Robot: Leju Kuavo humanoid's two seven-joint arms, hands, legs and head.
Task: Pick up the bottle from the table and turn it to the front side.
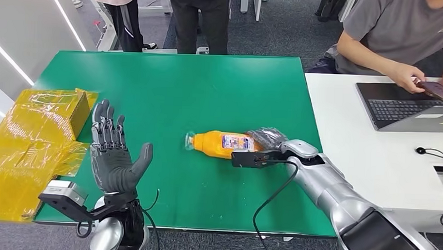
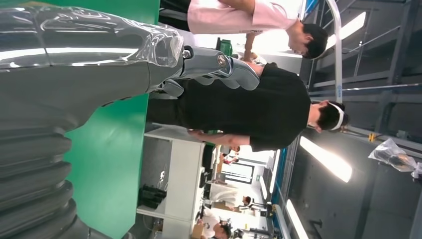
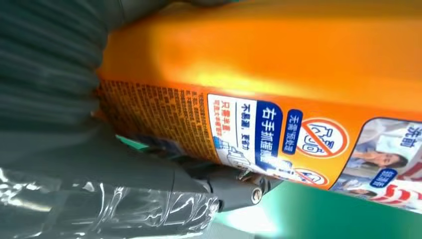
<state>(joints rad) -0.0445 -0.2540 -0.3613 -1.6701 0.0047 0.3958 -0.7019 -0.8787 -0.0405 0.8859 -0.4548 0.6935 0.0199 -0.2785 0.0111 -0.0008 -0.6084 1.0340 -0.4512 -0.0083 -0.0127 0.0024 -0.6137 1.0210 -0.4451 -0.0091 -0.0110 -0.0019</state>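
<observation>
Lying on its side near the middle of the green worktop (image 1: 170, 84), a little toward the right edge, the orange bottle (image 1: 224, 143) has its cap end pointing toward the left edge and its label turned up. The right hand (image 1: 266, 139) has its fingers wrapped over the bottle's base end, and the right wrist view shows the printed label pressed close against the thumb and fingers, so the hand grips the bottle; whether it has left the surface cannot be told. Taking it by the base makes sense, I judge: the label stays mostly uncovered, and a roll of the wrist can bring the front side round without a regrasp.

The left hand (image 1: 111, 152) is held upright above the near left part of the worktop, palm bare and fingers spread, holding nothing. It looks parked there well apart from the bottle, ready to receive or steady it if needed.

A yellow wrapped box (image 1: 51, 114) sits at the left edge, clear of the work. A person (image 1: 400, 37) sits at the adjoining white table (image 1: 341, 135) with a laptop (image 1: 409, 109); others stand beyond the far edge.
</observation>
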